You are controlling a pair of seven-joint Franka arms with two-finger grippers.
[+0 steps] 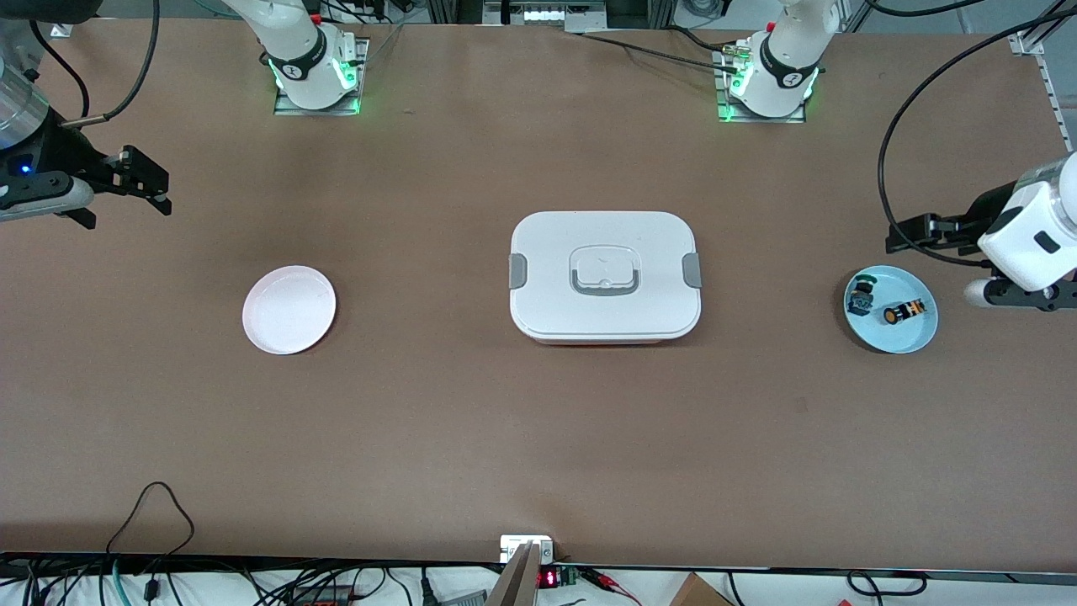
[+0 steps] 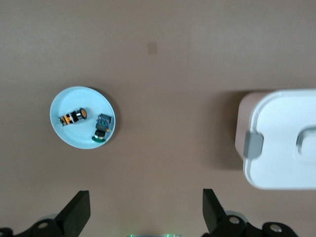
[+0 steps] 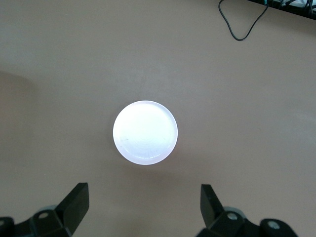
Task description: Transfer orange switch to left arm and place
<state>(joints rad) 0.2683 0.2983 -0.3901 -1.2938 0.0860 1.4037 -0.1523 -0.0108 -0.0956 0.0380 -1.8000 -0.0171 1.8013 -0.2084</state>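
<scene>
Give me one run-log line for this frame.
phase: after placing | orange switch: on blue plate beside blue-green switch | box: mid-table, closed | pink plate: bare | left hand: open | right hand: open

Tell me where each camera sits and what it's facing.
Front view: high across the table, facing both arm bases; shows box and both plates.
Left wrist view: looks down on blue plate holding orange switch; left end effector open.
Right wrist view: above white plate; right end effector open.
Shared: front and left wrist views both show the box.
</scene>
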